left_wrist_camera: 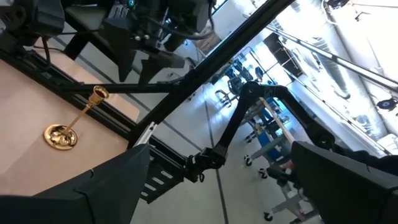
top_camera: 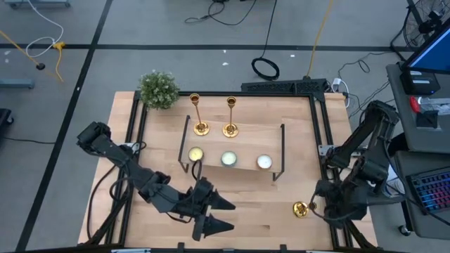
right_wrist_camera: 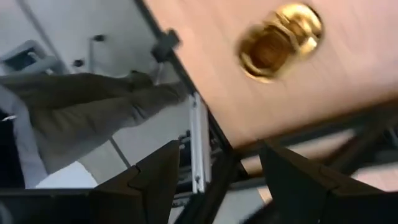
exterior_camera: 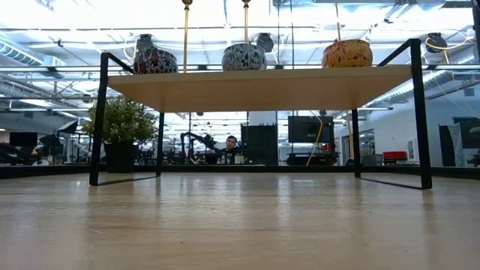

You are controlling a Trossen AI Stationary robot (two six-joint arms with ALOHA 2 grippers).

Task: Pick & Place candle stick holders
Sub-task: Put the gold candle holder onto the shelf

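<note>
From above, the left gripper (top_camera: 223,214) hung high over the near part of the pale wooden surface (top_camera: 267,211), its two dark pointed jaws spread wide with nothing between them. Behind it stood the wooden shelf (top_camera: 232,144) on its thin black wire frame, carrying two upright candle stick holders (top_camera: 200,116) of shiny gold metal, slim stems on round flared bases, with three round tealight candles (top_camera: 228,159) in a row along its near edge. A bushy green plant (top_camera: 158,88) stood at the far left corner. To the right, a third gold candlestick (top_camera: 301,209) stood on the bare surface, just beside the right gripper (top_camera: 325,205). The right wrist view showed that gripper's jaws parted and clear of it, holding nothing. Only the low view showed the shelf's underside, with three speckled rounded shapes atop it and a person far behind.
</note>
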